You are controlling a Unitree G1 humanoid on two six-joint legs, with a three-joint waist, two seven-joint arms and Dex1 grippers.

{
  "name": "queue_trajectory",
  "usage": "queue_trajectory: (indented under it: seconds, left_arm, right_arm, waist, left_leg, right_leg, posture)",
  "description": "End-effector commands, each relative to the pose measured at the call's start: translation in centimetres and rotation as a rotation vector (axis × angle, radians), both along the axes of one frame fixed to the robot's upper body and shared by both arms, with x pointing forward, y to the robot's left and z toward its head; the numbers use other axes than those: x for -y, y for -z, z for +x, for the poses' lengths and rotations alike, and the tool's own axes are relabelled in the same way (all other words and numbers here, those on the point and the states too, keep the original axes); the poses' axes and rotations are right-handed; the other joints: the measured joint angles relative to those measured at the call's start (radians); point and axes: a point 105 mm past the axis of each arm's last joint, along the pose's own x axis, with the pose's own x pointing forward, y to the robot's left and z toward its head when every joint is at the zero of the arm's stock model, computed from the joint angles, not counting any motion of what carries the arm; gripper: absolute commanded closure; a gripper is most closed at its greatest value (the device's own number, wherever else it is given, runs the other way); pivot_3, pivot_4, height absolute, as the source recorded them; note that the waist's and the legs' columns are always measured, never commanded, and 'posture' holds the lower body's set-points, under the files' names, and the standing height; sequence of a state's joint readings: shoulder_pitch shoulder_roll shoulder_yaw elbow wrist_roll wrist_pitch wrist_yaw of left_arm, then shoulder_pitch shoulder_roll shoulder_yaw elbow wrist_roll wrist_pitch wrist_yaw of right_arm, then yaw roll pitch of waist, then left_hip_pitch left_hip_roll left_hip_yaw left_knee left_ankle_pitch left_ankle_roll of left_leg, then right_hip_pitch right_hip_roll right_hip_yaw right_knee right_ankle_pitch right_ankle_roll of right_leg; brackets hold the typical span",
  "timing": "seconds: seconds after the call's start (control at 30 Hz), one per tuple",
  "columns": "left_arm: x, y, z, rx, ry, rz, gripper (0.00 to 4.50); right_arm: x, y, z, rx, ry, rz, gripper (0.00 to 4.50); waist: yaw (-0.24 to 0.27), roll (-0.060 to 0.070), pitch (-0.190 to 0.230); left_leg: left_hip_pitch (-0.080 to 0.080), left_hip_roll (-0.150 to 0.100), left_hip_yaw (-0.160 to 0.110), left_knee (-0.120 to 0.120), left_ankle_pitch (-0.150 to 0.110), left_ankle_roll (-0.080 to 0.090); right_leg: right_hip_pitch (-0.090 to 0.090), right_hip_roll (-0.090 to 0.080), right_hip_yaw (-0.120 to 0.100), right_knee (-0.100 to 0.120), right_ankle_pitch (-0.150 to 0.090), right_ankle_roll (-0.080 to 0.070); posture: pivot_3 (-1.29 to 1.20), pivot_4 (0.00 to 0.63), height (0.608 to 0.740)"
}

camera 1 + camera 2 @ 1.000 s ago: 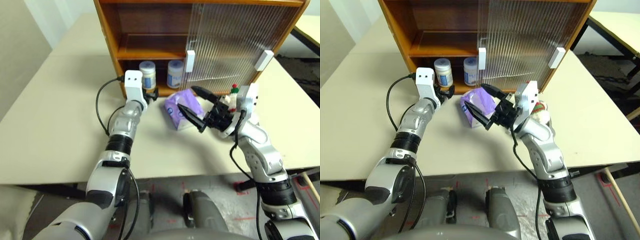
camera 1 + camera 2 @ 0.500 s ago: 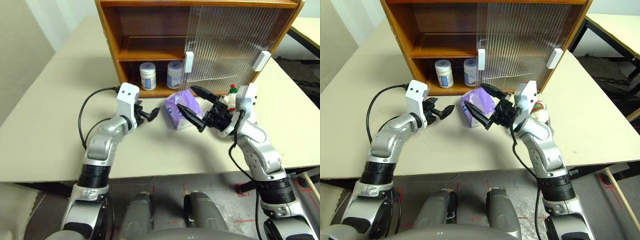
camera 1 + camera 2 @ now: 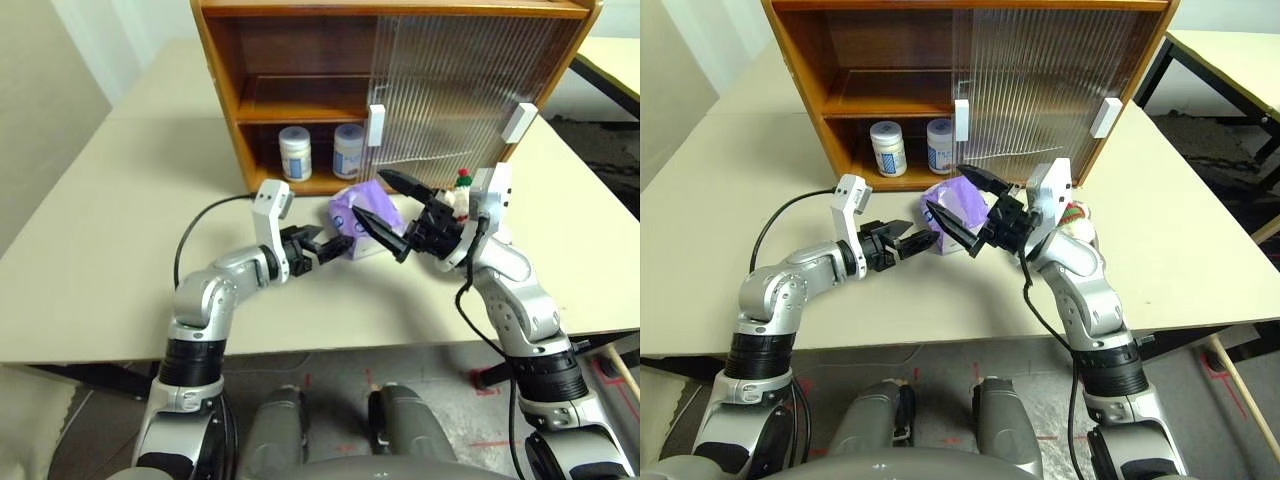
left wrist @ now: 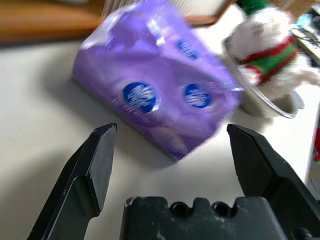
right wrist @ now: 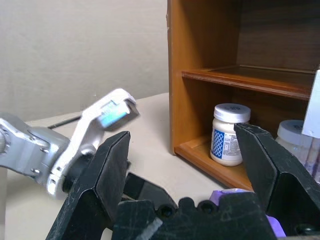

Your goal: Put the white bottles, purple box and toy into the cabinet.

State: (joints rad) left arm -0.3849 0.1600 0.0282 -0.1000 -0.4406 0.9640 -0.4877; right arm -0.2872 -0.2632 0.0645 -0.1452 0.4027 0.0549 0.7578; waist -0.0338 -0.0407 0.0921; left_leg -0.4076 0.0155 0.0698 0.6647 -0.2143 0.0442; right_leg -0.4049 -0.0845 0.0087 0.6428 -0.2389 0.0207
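Both white bottles (image 3: 295, 153) sat in the cabinet (image 3: 300, 60); purple box (image 3: 350, 215) lay on table just outside it. Your left gripper (image 3: 325, 246) faced the box, jaws wide, empty. Next: close on box.

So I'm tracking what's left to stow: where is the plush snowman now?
The plush snowman sits in a shallow metal bowl on the table, right of the purple pack, before the cabinet's closed sliding door.

Left gripper (image 3: 333, 247) has drawn back from the cabinet (image 3: 230, 90) (jaws apart); now beside purple box (image 4: 155, 95).
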Motion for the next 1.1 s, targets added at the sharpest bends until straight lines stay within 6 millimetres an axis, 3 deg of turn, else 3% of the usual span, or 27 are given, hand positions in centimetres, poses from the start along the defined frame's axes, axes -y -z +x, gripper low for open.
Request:
queue_trajectory:
  seconds: [0.03, 0.3, 0.4, 0.53, 0.7, 0.73, 0.87, 1.1]
  left_arm:
    - [0.8, 0.5, 0.5, -0.065, -0.028, -0.05, 0.01]
    - [2.3, 1.2, 2.5, -0.208, -0.138, -0.189, 0.01]
    - [2.8, 1.2, 2.7, -0.242, -0.152, -0.215, 0.56]
    - [3.1, 1.0, 2.5, -0.249, -0.148, -0.224, 2.18]
    - [2.0, 0.5, 2.2, -0.231, -0.161, -0.231, 4.23]
    - [1.7, 0.1, 2.2, -0.222, -0.165, -0.237, 4.46]
    - [0.4, -2.3, 1.7, -0.164, -0.181, -0.271, 4.46]
    - [-1.0, -3.9, 0.3, -0.134, -0.19, -0.291, 4.46]
  right_arm:
    - [0.2, 0.3, -0.2, 0.006, 0.009, -0.019, 0.0]
    - [0.4, 0.4, -0.4, 0.01, 0.029, -0.022, 0.0]
    - [0.4, 0.4, -0.5, 0.009, 0.031, -0.023, 0.0]
    - [0.7, 0.5, -0.4, 0.009, 0.041, -0.024, 0.0]
    - [0.7, 0.5, -0.3, 0.008, 0.039, -0.026, 0.0]
    - [0.7, 0.5, -0.3, 0.007, 0.038, -0.025, 0.0]
    - [0.6, 0.6, -0.3, 0.004, 0.031, -0.024, 0.0]
    - [0.6, 0.8, 0.0, 0.002, 0.019, -0.027, 0.0]
  waist:
    - [-0.001, -0.001, -0.001]
    - [-0.002, -0.002, -0.007]
    - [-0.004, -0.003, -0.008]
    - [-0.004, -0.003, -0.008]
    - [-0.004, -0.003, -0.008]
    - [-0.004, -0.003, -0.008]
    - [-0.004, -0.003, -0.008]
    - [-0.001, -0.003, -0.008]
  left_leg:
    - [0.0, 0.0, 0.0, 0.0, 0.0, 0.0]
    - [0.0, 0.0, 0.0, 0.0, 0.0, 0.0]
    - [0.0, 0.0, 0.0, 0.0, 0.0, 0.0]
    - [0.0, -0.001, -0.001, 0.0, 0.0, 0.0]
    - [0.0, -0.001, 0.0, 0.0, 0.0, 0.0]
    - [0.0, -0.001, 0.0, 0.0, 0.0, 0.0]
    - [0.0, 0.0, -0.001, 0.0, 0.0, 0.0]
    - [0.0, 0.0, -0.001, 0.0, 0.0, 0.0]
  right_leg:
    - [0.0, 0.0, 0.0, 0.0, 0.0, 0.0]
    - [0.0, 0.0, 0.0, 0.0, 0.0, 0.001]
    - [0.0, 0.0, 0.0, 0.0, 0.0, 0.001]
    - [0.0, 0.001, 0.0, 0.0, 0.0, 0.0]
    - [0.0, 0.0, 0.001, -0.001, 0.0, 0.0]
    - [0.0, 0.0, 0.001, -0.001, 0.0, 0.0]
    - [0.0, 0.0, 0.001, 0.0, 0.0, 0.0]
    - [0.0, 0.0, 0.001, -0.001, 0.0, 0.0]
  posture:
    - [-0.02, 0.023, 0.74]
    - [-0.05, 0.022, 0.74]
    - [-0.05, 0.021, 0.74]
    - [-0.05, 0.021, 0.74]
    - [-0.05, 0.02, 0.74]
    - [-0.05, 0.02, 0.74]
    - [-0.01, 0.026, 0.74]
    - [0.01, 0.029, 0.74]
